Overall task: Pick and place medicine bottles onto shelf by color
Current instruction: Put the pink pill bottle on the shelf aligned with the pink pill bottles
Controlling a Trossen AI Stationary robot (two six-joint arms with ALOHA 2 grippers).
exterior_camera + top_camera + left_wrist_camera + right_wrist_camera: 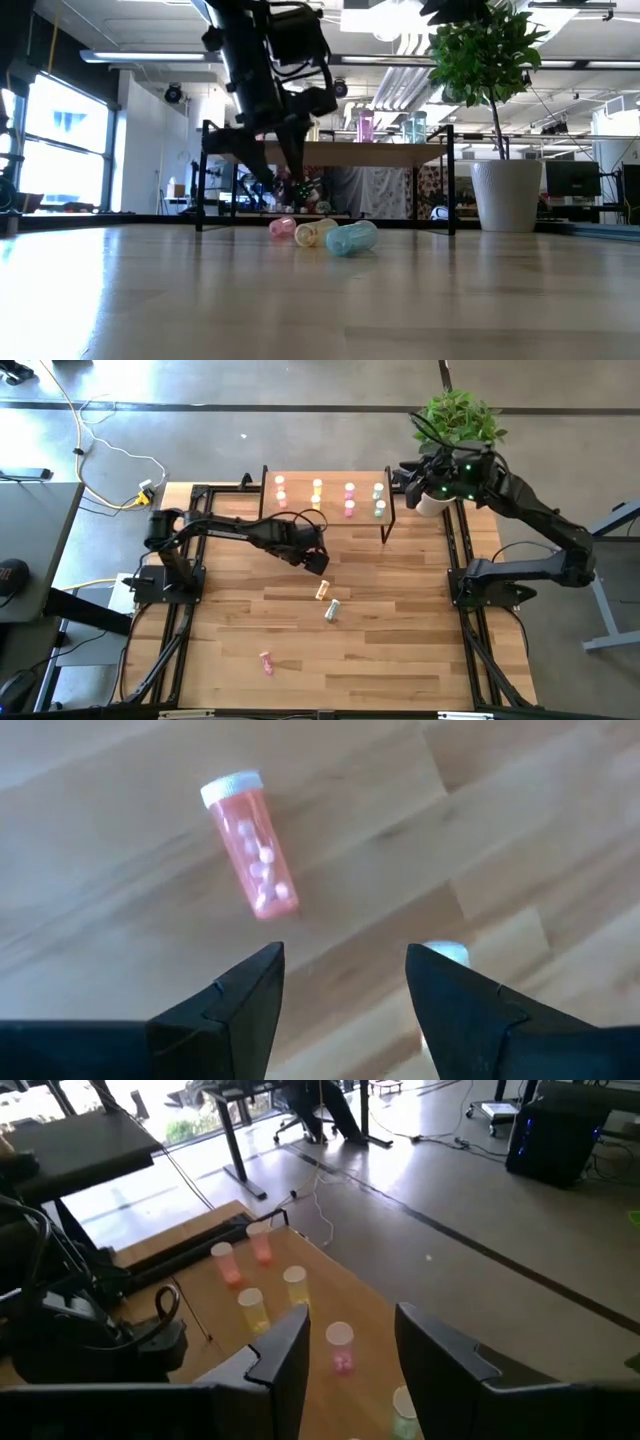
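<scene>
The shelf stands at the table's far edge. Bottles stand on it in columns: red-orange, yellow, pink, pale green. Lying on the table are a salmon-orange bottle, a pale green one and a pink one. My left gripper hangs open just above the salmon-orange bottle, pointing steeply down. A white cap shows beside one finger. My right gripper is open, raised beside the shelf's right end, with nothing in it.
A potted plant stands at the far right corner, close to my right arm. Black frame rails run along the table's sides. Bare wood lies on the near half, around the pink bottle.
</scene>
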